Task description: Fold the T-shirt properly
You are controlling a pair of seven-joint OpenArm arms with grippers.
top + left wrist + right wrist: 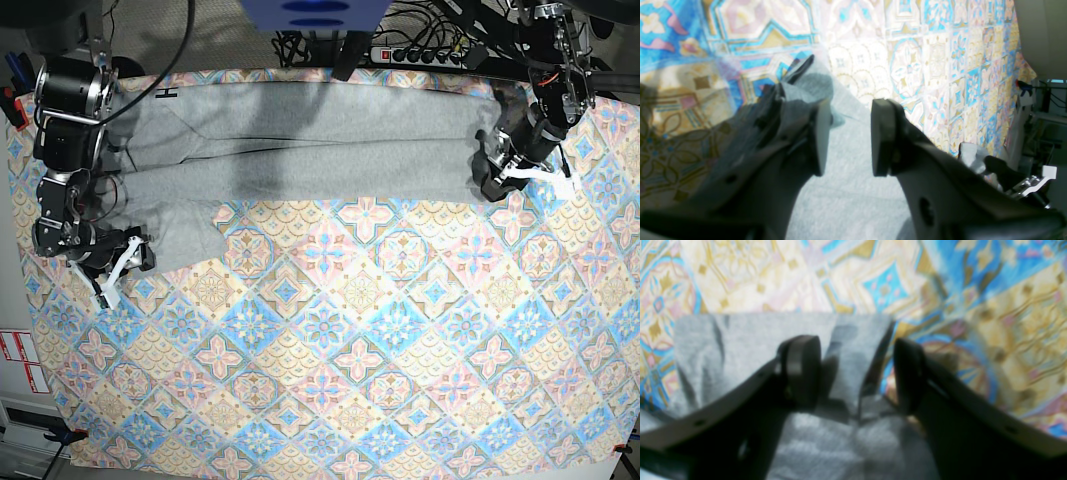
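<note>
The grey T-shirt (300, 150) lies spread along the far edge of the table, plain side up, with one sleeve hanging toward the near left. My left gripper (495, 180) is at its right end. In the left wrist view it (850, 136) is open, with grey fabric (846, 186) lying between and below the jaws and a fold draped against the left finger. My right gripper (135, 255) is at the left sleeve. In the right wrist view it (857, 373) is open and straddles the sleeve's edge (740, 336).
The colourful patterned tablecloth (330, 340) covers the whole table. A power strip and cables (420, 50) lie behind the far edge. Beyond the table's edge in the left wrist view stands equipment (1040, 133).
</note>
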